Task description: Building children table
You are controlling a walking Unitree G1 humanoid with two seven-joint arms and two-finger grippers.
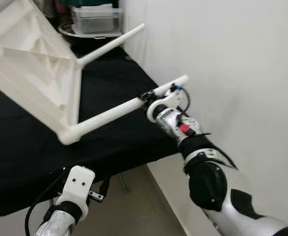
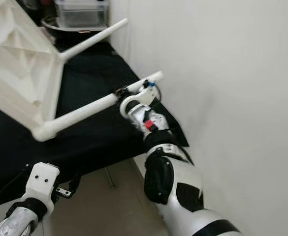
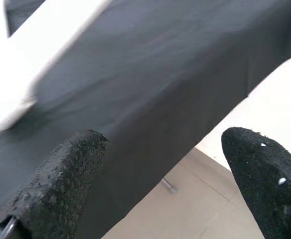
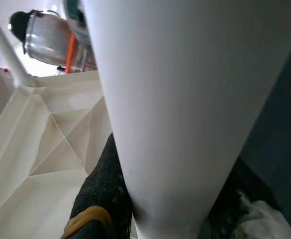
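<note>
White table leg point(image 1: 115, 111) in R pincer point(image 1: 148, 97)

I count one white tabletop point(image 1: 30, 64), lying tilted with its ribbed underside showing. Two of the white legs point(image 1: 112, 112) fitted to it are in clear view: one near me and a second leg point(image 1: 112, 44) farther back. There is one black-covered surface point(image 1: 109, 93) under them. At the far end I see one clear plastic container point(image 1: 95, 18). I have two grippers: my right gripper point(image 1: 148, 97) and my left gripper point(image 3: 160, 164).
</note>
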